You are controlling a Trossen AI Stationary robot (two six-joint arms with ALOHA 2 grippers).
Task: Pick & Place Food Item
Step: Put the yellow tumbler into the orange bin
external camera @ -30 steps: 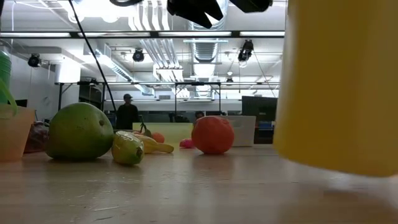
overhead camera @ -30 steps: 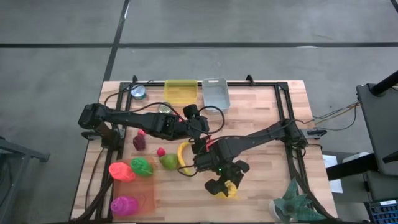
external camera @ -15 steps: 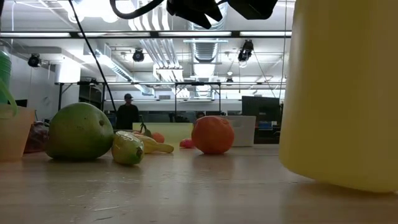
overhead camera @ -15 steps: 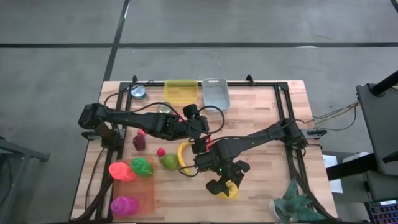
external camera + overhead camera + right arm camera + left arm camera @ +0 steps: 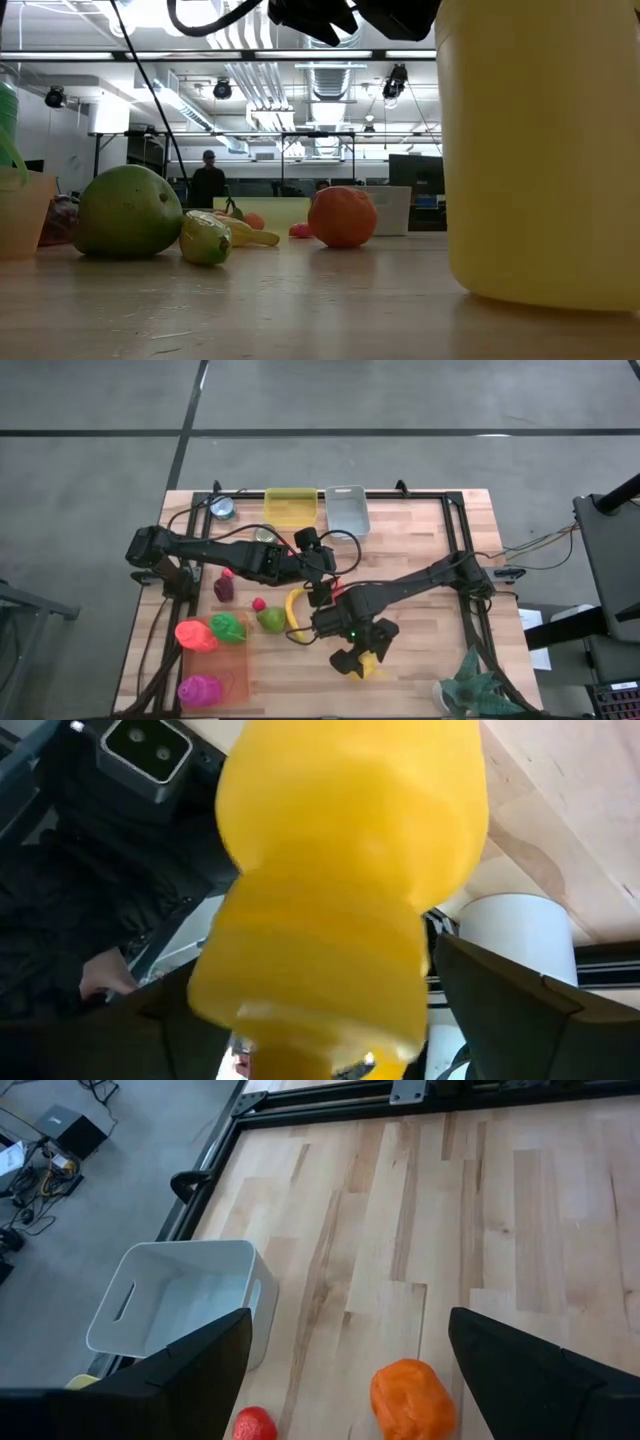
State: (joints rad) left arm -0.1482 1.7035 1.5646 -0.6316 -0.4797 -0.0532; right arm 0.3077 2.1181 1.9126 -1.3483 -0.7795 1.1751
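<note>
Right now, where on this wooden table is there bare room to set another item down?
Bare wood lies right of the right pincer and its yellow plastic bottle, out to the black frame rail, and below the clear bin. The left half is crowded: green pear, yellow banana, pink cup.

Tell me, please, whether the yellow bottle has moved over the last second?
Yes. In the low view the yellow bottle hung just above the table a second ago; now it sits slightly lower.
</note>
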